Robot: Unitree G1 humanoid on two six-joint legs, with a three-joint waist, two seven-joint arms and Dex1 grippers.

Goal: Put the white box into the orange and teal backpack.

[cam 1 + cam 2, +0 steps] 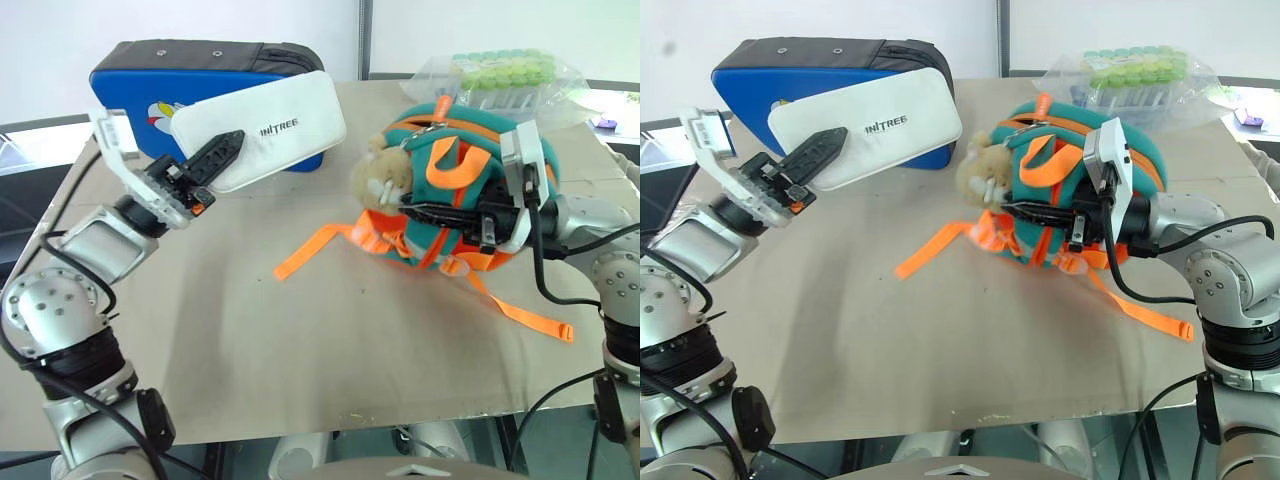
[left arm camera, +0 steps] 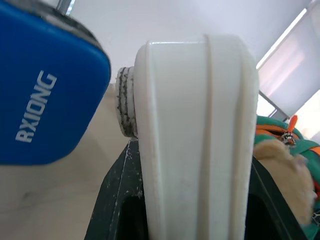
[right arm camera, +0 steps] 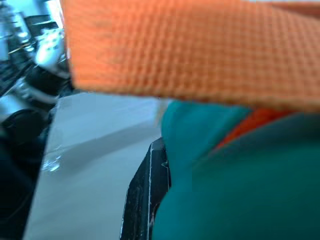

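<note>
Bare counter [image 1: 300,370] stretches wide in front of both arms. Left gripper [image 1: 222,152] has its jaws clamped on one short end of the smooth, round-cornered white box [image 1: 275,130], held tilted above the counter before the blue padded case [image 1: 150,85]. Right gripper [image 1: 415,212], jaws closed on fabric, grips the soft, rounded backpack [image 1: 455,165] near its plush bear [image 1: 383,177]; orange straps [image 1: 315,250] trail forward.

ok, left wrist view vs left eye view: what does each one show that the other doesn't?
Left wrist view alone: the white "RXIONG" lettering on the blue padded case and the edge of the white box seen end-on between the left end effector's fingers.
Left eye view alone: the right end effector shut on the orange and teal backpack, the box's "UNITREE" face, the clear packet of green-capped tubes.
Both: box, case, backpack, plush bear charm.
</note>
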